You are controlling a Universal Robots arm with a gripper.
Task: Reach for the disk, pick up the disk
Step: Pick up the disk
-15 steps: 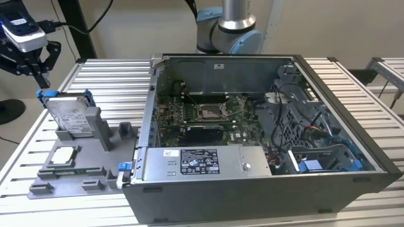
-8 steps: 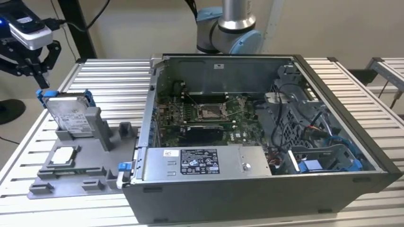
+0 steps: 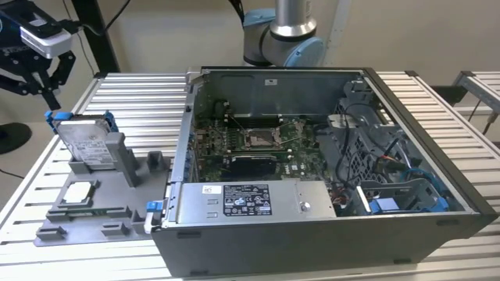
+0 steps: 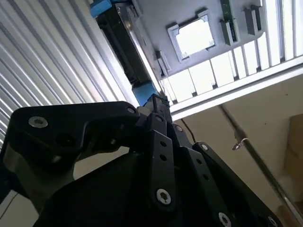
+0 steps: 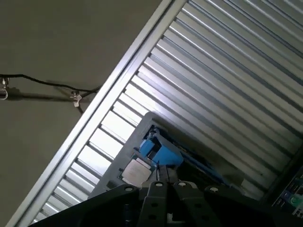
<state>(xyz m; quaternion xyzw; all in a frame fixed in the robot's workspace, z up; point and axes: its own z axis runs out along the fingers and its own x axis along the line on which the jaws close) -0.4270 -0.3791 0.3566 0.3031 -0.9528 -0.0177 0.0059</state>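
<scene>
We see the gripper [image 3: 37,96] hanging over the far corner of the slatted bench [image 3: 133,105], at the exterior view's left. Its claw is closed, with nothing between the jaws. One black fingertip [image 3: 51,106] is just above the blue frame at the upper end of the disk [image 3: 86,143]; we cannot tell whether it touches.

The disk leans in a slot at the back of a grey fixture [image 3: 102,216], which lies along the bench's edge on the exterior view's left. Its labelled face is turned up and towards the camera, with blue plastic at both top corners. In the first wrist view we find the same blue frame [image 5: 158,152] just past the claw's links, and in the second wrist view the disk [image 4: 124,45] runs edge-on away from them.

Nearer the bench's front edge, a small square silver chip [image 3: 78,192] sits flat in a pocket of the fixture. An open computer case [image 3: 328,234] takes up the middle of the bench, just beside the fixture, with a silver power supply [image 3: 250,202] along its near side.
</scene>
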